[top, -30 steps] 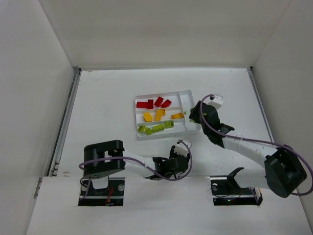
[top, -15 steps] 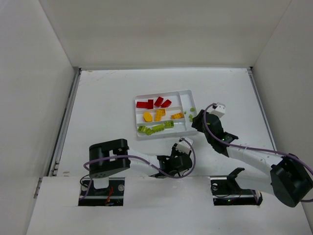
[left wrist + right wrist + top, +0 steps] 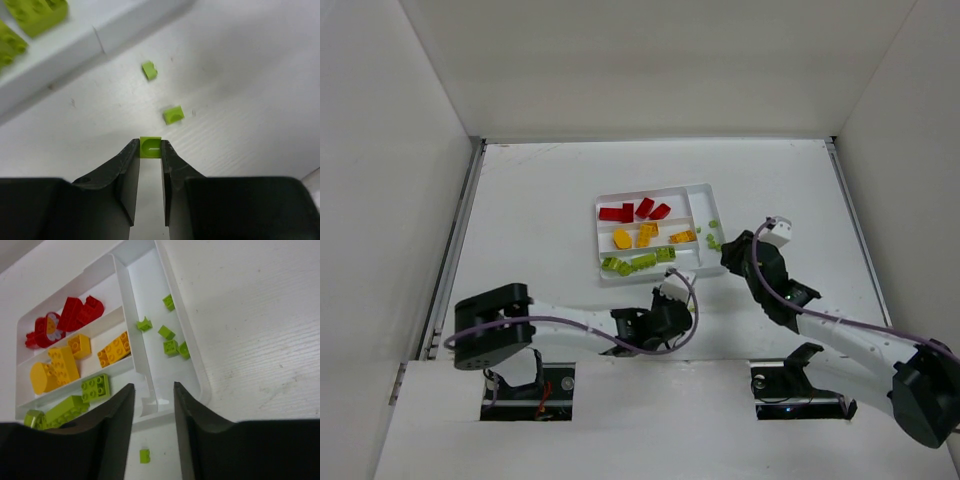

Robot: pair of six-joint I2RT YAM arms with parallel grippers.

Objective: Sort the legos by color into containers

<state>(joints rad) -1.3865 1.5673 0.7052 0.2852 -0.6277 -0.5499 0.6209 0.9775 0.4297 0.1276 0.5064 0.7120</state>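
A tiny green cube is being pinched by the left gripper, right at the very tips of its fingers. It is being held low over the table, near the front wall of the tray. Whether it is being lifted yet cannot be told. The right gripper is being held with its fingers apart and nothing between them, near the tray's end slot, where other green cubes are lying.

The grip is looking thin (only the tips are on the cube). So the cube could be squeezed out and flicked away while it is being carried. Two loose cubes just ahead could be bumped too, if the fingers are being pushed forward.

The cube's round bump seems to be facing up at the wrist camera. No long side is being shown; it is looking about as wide as it is deep.
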